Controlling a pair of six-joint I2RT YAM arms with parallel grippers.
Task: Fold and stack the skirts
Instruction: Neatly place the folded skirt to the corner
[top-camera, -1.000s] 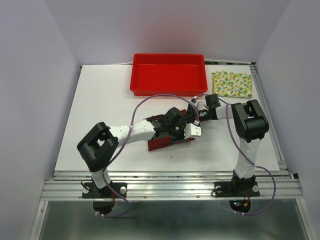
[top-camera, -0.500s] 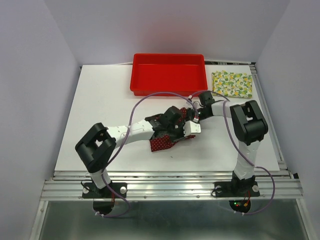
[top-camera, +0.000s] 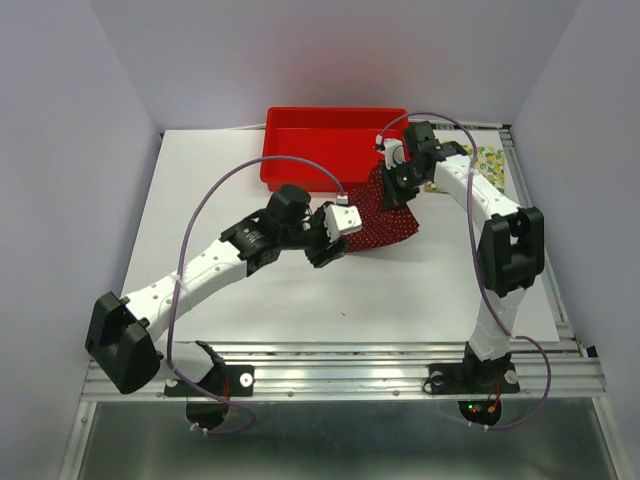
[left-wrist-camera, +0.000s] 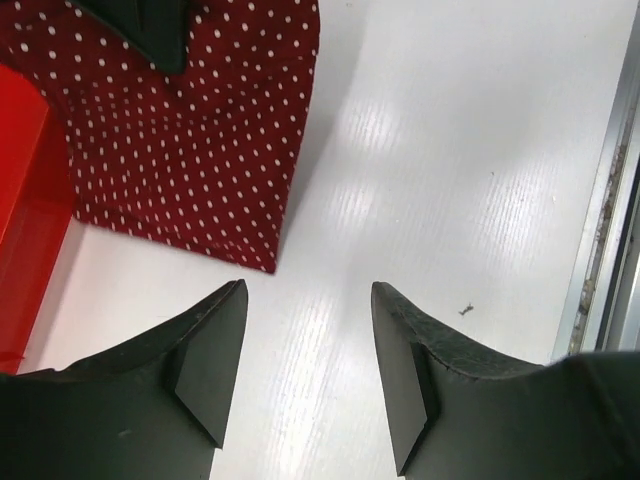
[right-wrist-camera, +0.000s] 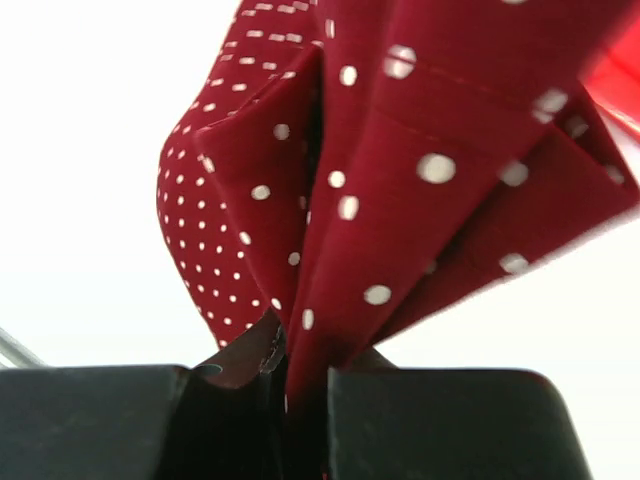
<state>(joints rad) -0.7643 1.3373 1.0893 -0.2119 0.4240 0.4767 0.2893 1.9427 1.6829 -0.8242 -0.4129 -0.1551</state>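
The dark red skirt (top-camera: 388, 218) with tiny white dots hangs pinched at its top edge, its lower part spread on the white table (top-camera: 200, 200) in front of the tray. My right gripper (top-camera: 398, 188) is shut on a bunched fold of that dark red skirt (right-wrist-camera: 400, 150), cloth wedged between the right gripper's (right-wrist-camera: 300, 385) jaws. My left gripper (top-camera: 328, 243) sits just left of the skirt, apart from it. In the left wrist view the left gripper (left-wrist-camera: 308, 340) is open over bare table, the dark red skirt's (left-wrist-camera: 190, 140) corner just beyond its fingertips. The lemon skirt (top-camera: 492, 160) lies folded at the back right, partly behind my right arm.
A red plastic tray (top-camera: 330, 150) stands at the back centre, right behind the lifted skirt; its wall (left-wrist-camera: 25, 200) shows at the left of the left wrist view. The table's metal rail (left-wrist-camera: 605, 200) runs along the right side of that view.
My left gripper opened, let go of the dark red skirt and drew back left. My right gripper shut on the skirt and carried it up toward the back right, unfolding it.
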